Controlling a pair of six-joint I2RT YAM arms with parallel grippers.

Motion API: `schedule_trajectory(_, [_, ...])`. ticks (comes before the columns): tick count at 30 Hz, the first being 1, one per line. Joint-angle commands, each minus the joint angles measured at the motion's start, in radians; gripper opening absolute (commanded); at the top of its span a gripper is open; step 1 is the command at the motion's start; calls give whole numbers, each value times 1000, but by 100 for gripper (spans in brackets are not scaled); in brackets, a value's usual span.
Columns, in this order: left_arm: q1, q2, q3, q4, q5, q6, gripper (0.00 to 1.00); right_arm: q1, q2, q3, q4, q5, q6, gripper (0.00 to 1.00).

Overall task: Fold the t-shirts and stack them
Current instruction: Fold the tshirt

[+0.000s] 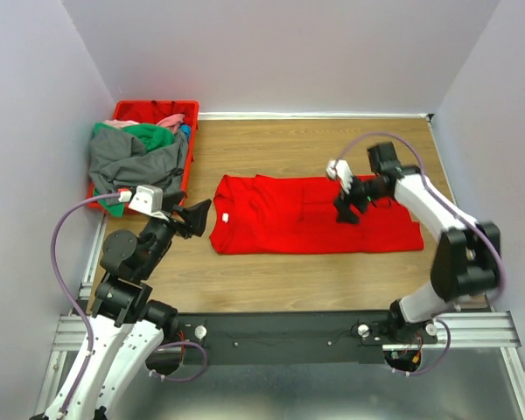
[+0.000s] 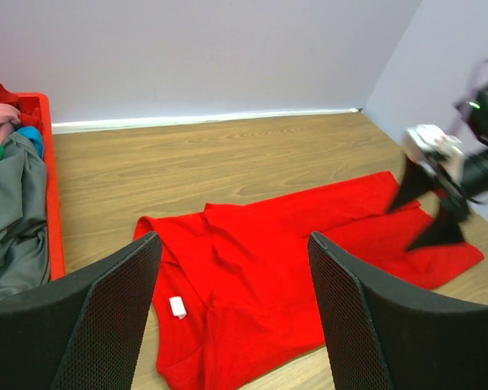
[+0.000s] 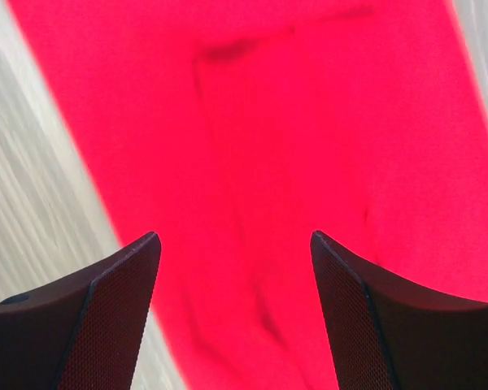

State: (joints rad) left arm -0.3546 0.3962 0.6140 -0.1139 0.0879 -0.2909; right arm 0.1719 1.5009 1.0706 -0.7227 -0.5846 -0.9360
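Note:
A bright red t-shirt (image 1: 311,219) lies folded lengthwise on the wooden table, its small white neck label (image 1: 225,214) at the left end. It also shows in the left wrist view (image 2: 268,276) and fills the right wrist view (image 3: 293,162). My left gripper (image 1: 199,219) is open and empty, just left of the shirt's collar end. My right gripper (image 1: 348,210) is open and empty, hovering above the shirt's right half. A grey t-shirt (image 1: 131,157), a green one (image 1: 153,136) and a pink one (image 1: 162,120) are heaped in the red crate (image 1: 149,109).
The red plastic crate stands at the back left against the wall, also at the left edge of the left wrist view (image 2: 53,203). Grey walls close in the table on three sides. Bare wood (image 1: 289,280) lies between the shirt and the arm bases.

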Motion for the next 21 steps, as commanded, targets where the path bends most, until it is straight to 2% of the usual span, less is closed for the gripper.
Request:
schedule_trajectory(1, [5, -20, -8, 23, 29, 16, 80, 93, 267, 233, -6, -144, 268, 81])
schedule_trajectory(2, [6, -20, -8, 22, 26, 15, 80, 110, 330, 283, -7, -144, 340, 81])
schedule_trajectory(3, [5, -20, -10, 25, 30, 16, 80, 136, 382, 411, -7, -149, 376, 81])
schedule_trajectory(4, [5, -20, -10, 25, 27, 15, 80, 144, 489, 467, -9, -152, 440, 81])
schedule_trajectory(10, [5, -5, -11, 25, 30, 18, 80, 163, 787, 915, -11, -163, 613, 81])
schedule_trajectory(13, [5, 7, -10, 25, 35, 19, 80, 167, 910, 1052, -17, -106, 647, 82])
schedule_trajectory(21, [5, 27, -10, 30, 49, 21, 80, 196, 1012, 1071, -52, -115, 620, 82])
